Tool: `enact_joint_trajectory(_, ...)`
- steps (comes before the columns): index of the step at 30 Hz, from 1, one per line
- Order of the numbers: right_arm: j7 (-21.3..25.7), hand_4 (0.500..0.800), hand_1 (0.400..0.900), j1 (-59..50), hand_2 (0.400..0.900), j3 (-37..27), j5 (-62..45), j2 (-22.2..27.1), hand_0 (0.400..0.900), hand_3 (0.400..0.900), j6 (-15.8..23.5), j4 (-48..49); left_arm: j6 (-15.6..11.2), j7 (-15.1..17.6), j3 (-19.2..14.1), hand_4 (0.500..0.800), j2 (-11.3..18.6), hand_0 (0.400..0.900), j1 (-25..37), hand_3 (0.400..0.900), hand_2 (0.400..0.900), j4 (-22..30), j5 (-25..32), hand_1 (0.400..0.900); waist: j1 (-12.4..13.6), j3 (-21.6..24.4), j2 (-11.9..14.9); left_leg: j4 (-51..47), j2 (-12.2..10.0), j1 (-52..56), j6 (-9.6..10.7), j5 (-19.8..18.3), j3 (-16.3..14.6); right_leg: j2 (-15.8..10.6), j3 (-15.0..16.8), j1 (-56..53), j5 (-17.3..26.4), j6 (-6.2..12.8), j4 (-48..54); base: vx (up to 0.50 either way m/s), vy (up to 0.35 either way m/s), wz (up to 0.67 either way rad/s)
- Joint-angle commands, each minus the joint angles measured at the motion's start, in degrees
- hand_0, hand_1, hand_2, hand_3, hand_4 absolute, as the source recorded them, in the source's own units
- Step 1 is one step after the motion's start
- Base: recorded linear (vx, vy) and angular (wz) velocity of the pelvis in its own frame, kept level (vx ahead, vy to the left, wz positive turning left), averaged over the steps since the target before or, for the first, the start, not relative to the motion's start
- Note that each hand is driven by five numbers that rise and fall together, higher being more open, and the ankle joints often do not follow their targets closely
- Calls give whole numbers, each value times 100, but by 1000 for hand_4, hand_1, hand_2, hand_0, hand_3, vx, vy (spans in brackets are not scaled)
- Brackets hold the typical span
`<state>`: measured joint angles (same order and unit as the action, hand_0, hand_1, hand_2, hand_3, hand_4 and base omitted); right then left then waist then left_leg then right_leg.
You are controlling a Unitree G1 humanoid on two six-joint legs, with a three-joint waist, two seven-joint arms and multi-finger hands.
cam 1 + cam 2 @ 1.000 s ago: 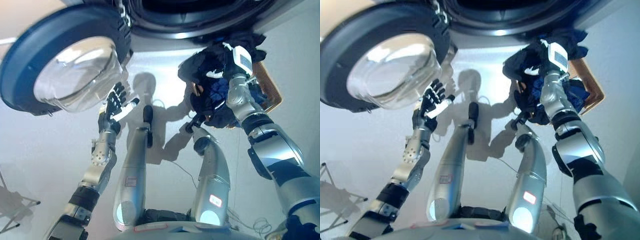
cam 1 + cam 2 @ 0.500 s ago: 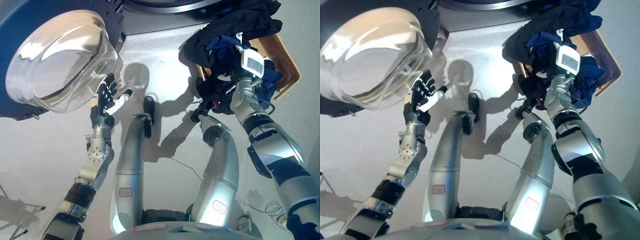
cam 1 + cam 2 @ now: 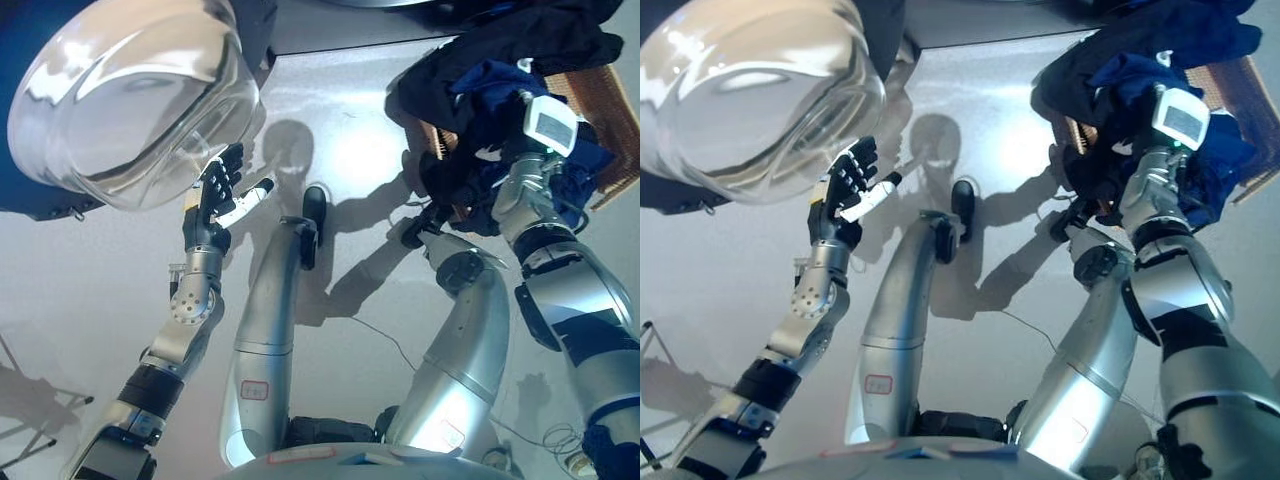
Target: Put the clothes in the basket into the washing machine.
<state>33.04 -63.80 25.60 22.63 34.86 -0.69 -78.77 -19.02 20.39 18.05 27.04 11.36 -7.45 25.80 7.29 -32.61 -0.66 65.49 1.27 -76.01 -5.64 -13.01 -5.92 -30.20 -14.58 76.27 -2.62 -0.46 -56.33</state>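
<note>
A heap of black and blue clothes [image 3: 500, 60] fills a brown wicker basket [image 3: 612, 120] at the upper right. My right arm reaches up into this heap, and its hand is over the cloth with its white back in view, so the fingers do not show. The washing machine's round door [image 3: 130, 95], with its bulging glass, stands swung open at the upper left. My left hand [image 3: 220, 195] is raised just below the door's right edge, open with its fingers spread and holding nothing.
A dark strip of the washing machine's front [image 3: 350, 10] runs along the top edge, between door and basket. Thin metal legs of a stand [image 3: 30, 405] show on the pale floor at the lower left.
The whole picture has shifted, so the drum opening has slid out at the top. My left hand stays open by the door. My right hand has come down over the clothes.
</note>
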Motion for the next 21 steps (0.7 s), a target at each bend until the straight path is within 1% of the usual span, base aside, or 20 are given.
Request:
enact_joint_trajectory(1, 264, 800, 900, -44, 900, 282, 125, 661, 900, 900, -173, -332, -562, 26, -75, 800, -222, 900, -282, 900, 900, 599, -133, 900, 47, 533, -616, -581, 105, -139, 464, 192, 375, 68, -118, 560, -555, 548, -648, 0, -24, 4)
enact_joint_trajectory(5, 269, 800, 900, -46, 900, 212, 176, 691, 900, 900, -297, -532, -547, 35, -47, 800, -184, 900, -271, 900, 900, 692, -163, 900, 65, 571, -643, -451, 117, -327, 441, 164, 361, 39, -38, 787, -608, 527, -828, 1, -10, 2)
enact_joint_trajectory(7, 206, 800, 900, -4, 900, 74, 110, 724, 900, 900, -362, -633, -532, 26, -82, 800, -158, 900, -300, 900, 900, 820, -168, 900, 85, 569, -693, -316, 130, -468, 410, 136, 371, 9, 23, 975, -661, 502, -998, 5, -15, 5)
enact_joint_trajectory(9, 172, 596, 561, 54, 561, 19, 67, 711, 561, 561, -360, -631, -520, 8, -109, 800, -161, 900, -354, 900, 900, 822, -152, 900, 83, 584, -698, -280, 130, -530, 397, 134, 350, 7, 41, 1061, -682, 487, -1056, 0, 0, 0)
enact_joint_trajectory(10, 144, 500, 400, 73, 400, 6, 60, 688, 400, 400, -376, -662, -519, 5, -127, 800, -155, 900, -378, 900, 900, 808, -136, 900, 77, 601, -688, -261, 133, -564, 388, 131, 343, 4, 51, 1092, -684, 479, -1077, 0, 0, 0)
enact_joint_trajectory(13, 169, 500, 400, 124, 400, -126, -30, 609, 400, 400, -379, -681, -504, 23, -168, 800, -157, 900, -417, 900, 900, 744, -112, 900, 66, 648, -682, -197, 129, -625, 374, 130, 343, 9, 71, 1181, -665, 469, -1119, 8, -3, -1)
enact_joint_trajectory(18, 251, 500, 400, 210, 400, -259, -203, 581, 400, 400, -304, -527, -500, 46, -244, 800, -135, 900, -490, 900, 900, 777, -113, 900, 43, 727, -661, -170, 142, -672, 360, 141, 355, 19, 97, 1246, -654, 460, -1156, 4, -3, -1)
enact_joint_trajectory(21, 293, 500, 400, 217, 400, -282, -461, 545, 400, 400, -98, -211, -492, 83, -337, 800, -107, 900, -534, 900, 900, 745, -103, 900, -16, 799, -578, -163, 116, -664, 372, 147, 380, 62, 95, 1213, -636, 444, -1125, 20, -15, -7)
